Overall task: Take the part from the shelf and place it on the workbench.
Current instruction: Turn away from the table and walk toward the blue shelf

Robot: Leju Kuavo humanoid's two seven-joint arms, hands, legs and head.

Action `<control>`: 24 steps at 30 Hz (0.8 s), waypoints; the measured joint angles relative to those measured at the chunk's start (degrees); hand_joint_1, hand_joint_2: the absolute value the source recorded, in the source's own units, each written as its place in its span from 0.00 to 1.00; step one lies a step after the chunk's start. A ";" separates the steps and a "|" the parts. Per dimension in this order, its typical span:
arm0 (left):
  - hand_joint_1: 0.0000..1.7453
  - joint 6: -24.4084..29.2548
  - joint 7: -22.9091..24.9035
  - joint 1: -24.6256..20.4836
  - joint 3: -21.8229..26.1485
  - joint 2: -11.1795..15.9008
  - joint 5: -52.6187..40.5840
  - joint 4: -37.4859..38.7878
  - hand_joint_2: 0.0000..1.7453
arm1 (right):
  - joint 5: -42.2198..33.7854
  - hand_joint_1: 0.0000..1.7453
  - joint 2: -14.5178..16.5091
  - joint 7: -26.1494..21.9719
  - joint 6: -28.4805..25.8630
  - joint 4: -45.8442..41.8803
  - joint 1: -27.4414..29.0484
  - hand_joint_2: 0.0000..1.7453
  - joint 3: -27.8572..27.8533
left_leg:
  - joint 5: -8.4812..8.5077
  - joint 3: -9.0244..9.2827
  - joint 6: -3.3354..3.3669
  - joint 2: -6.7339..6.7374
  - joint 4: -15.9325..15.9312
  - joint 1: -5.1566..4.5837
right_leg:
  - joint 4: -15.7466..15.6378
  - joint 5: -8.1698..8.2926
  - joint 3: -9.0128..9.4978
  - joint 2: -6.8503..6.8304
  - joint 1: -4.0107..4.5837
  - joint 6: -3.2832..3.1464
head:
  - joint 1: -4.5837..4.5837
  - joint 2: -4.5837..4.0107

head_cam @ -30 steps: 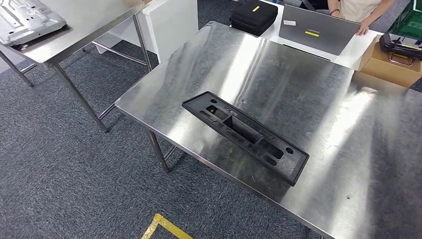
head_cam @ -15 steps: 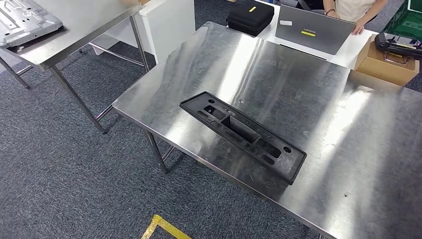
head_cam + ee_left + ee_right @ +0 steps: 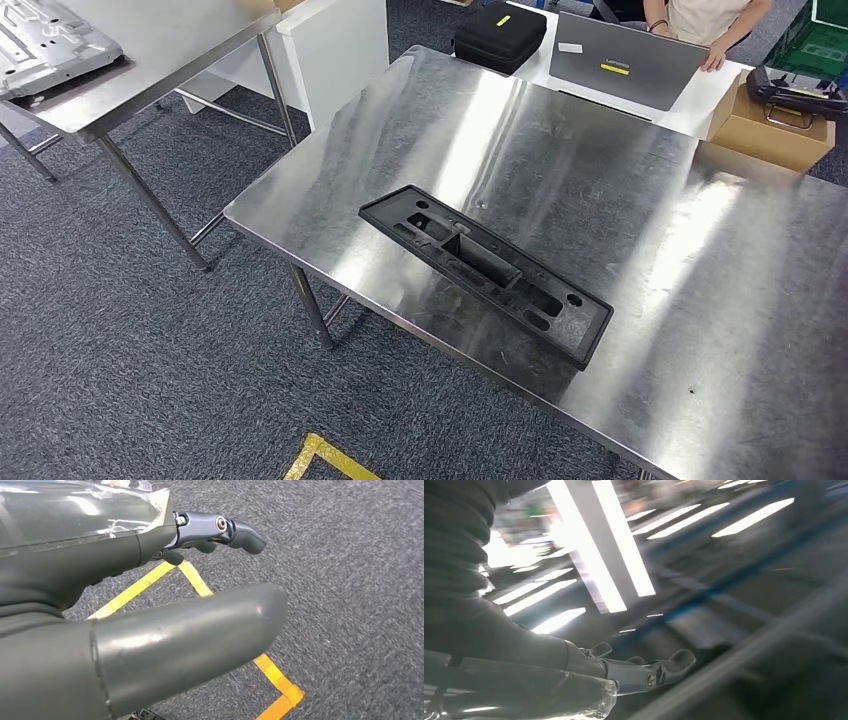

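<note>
The part (image 3: pixel 486 273), a long black plastic frame with several cut-outs and a raised middle box, lies flat on the steel workbench (image 3: pixel 640 210) near its front left corner. No hand touches it. In the left wrist view my left hand (image 3: pixel 150 595) hangs over grey carpet with thumb and fingers apart and nothing between them. In the right wrist view my right hand (image 3: pixel 574 665) has its fingers stretched out and apart, empty, against blurred ceiling lights.
A second steel table (image 3: pixel 150 60) at the far left carries a silver sheet-metal part (image 3: pixel 50 40). Behind the workbench are a black case (image 3: pixel 500 35), a grey laptop (image 3: pixel 625 70) with a person behind it, and a cardboard box (image 3: pixel 770 135). Yellow floor tape (image 3: pixel 325 455) marks the carpet.
The whole picture has shifted a little, so the camera has moved. The part has stayed in place on the workbench.
</note>
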 joint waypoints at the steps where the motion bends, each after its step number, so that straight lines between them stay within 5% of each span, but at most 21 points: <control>1: 0.00 0.14 0.07 0.00 0.21 -0.08 -0.02 0.01 1.00 | 1.82 0.00 -0.10 2.25 -3.43 4.05 -0.15 1.00 0.00 | -0.02 0.01 0.01 0.00 0.00 -0.01 | 0.00 -0.01 0.00 0.00 0.00 0.01 | 0.01 0.00; 4: 0.00 0.63 0.42 0.01 0.50 -0.37 -0.31 0.07 1.00 | 7.35 0.00 -1.01 9.19 -10.05 17.87 -0.37 1.00 0.00 | -0.07 -0.01 0.02 0.01 0.00 -0.04 | 0.00 -0.02 0.10 0.00 0.00 0.01 | 0.00 0.00; 9: 0.00 0.48 0.48 0.00 0.71 -0.65 -0.42 0.09 1.00 | 9.21 0.00 -1.61 13.94 -11.87 34.55 -1.00 1.00 0.01 | -0.11 0.00 0.07 0.07 0.00 -0.12 | 0.00 -0.02 0.10 0.04 -0.05 0.02 | -0.01 0.00; 18: 0.00 0.40 0.47 0.01 1.00 -0.74 -0.45 0.10 1.00 | 9.67 0.00 -2.49 14.74 -12.15 43.51 -1.30 1.00 0.02 | -0.10 0.00 0.06 0.08 0.00 -0.11 | 0.01 -0.02 0.10 0.04 -0.05 0.01 | -0.01 0.00; 24: 0.00 -0.02 1.25 0.02 1.05 -0.91 -1.81 0.14 1.00 | 14.51 0.00 -1.04 26.44 -12.19 47.90 -2.08 1.00 0.03 | -0.09 0.00 0.06 0.08 -0.01 -0.11 | 0.01 -0.02 0.09 0.04 -0.05 0.00 | 0.02 0.00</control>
